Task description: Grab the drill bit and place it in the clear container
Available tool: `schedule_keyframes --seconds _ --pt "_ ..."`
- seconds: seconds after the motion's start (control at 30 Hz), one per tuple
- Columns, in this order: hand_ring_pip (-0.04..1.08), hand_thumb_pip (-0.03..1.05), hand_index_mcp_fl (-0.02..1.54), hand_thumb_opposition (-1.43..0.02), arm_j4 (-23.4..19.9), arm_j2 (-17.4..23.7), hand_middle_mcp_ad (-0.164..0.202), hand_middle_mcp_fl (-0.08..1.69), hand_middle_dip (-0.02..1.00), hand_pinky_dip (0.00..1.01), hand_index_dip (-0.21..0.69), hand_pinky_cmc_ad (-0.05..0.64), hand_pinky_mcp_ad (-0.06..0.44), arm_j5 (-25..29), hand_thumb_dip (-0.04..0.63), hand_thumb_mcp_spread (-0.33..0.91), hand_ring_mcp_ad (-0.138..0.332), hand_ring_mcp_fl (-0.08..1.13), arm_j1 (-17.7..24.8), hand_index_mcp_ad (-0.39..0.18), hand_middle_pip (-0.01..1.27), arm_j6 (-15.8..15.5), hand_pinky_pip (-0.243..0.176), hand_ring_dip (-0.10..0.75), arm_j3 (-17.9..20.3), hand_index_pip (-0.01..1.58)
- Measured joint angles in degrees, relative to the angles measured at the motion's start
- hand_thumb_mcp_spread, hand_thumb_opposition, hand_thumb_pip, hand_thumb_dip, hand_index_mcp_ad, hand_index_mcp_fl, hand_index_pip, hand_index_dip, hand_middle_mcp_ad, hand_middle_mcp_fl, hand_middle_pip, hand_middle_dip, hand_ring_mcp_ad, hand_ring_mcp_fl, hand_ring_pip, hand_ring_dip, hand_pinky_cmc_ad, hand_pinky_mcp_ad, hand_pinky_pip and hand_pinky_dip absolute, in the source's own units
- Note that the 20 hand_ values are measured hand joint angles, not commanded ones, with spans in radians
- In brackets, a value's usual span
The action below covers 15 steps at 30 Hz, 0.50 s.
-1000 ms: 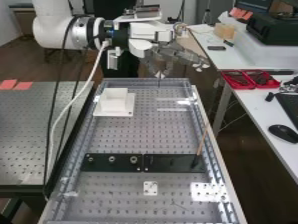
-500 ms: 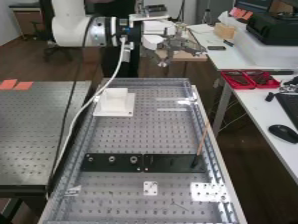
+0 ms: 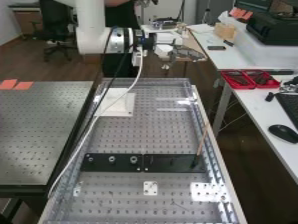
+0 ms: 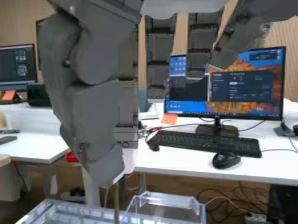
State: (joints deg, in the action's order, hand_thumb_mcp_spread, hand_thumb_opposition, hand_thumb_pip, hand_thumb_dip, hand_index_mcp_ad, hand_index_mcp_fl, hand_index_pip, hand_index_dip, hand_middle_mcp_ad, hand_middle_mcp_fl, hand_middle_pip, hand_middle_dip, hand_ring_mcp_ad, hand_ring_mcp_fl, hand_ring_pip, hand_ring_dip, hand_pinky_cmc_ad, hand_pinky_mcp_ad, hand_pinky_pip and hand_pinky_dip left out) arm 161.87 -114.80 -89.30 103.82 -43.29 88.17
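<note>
"What's nearest on the table (image 3: 123, 196)?"

"A small white plate (image 3: 150, 188), just on the near side of the black strip (image 3: 166, 163)."

"And on the strip itself?"

"Round fittings (image 3: 112, 159) along its left half. At its right end a thin brown stick (image 3: 201, 142) stands, tilted a little."

"Further on?"

"A computer mouse (image 3: 284, 133) lies beyond the strip, well to its right. Past the strip's left half sits a white block (image 3: 116, 101) on a flat base."

"Where's the clear container (image 4: 167, 200)?"

"Beyond the strip too, towards its right half. Only its glints are easy to pick out from above; the wrist view has its rim."

"Those red trays (image 3: 239, 80)?"

"Far beyond the strip and off to its right, side by side."

"Then the hand (image 3: 183, 53)?"

"Well past the strip, raised over the far end."

"Doing what with its fingers (image 4: 127, 117)?"

"Pinching the drill bit (image 4: 116, 206) against the thumb (image 4: 93, 120); the rest hang fairly straight. The bit points down, outside the container."
</note>
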Motion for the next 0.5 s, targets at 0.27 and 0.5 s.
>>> schedule_keyframes --seconds 0.27,0.5 --pt "0.11 0.37 1.36 -1.03 0.31 -4.07 0.024 0.46 0.24 0.16 0.585 0.379 0.147 0.53 0.251 0.61 0.164 0.19 0.53 -0.093 0.12 -0.64 -0.052 0.061 -1.72 0.2" --pt "0.1 0.37 1.36 -1.04 0.35 -7.62 0.024 0.46 0.24 0.16 0.585 0.379 0.147 2.91 0.251 0.61 0.164 0.19 0.36 -0.093 0.13 -0.77 -0.052 0.066 -3.18 0.2"
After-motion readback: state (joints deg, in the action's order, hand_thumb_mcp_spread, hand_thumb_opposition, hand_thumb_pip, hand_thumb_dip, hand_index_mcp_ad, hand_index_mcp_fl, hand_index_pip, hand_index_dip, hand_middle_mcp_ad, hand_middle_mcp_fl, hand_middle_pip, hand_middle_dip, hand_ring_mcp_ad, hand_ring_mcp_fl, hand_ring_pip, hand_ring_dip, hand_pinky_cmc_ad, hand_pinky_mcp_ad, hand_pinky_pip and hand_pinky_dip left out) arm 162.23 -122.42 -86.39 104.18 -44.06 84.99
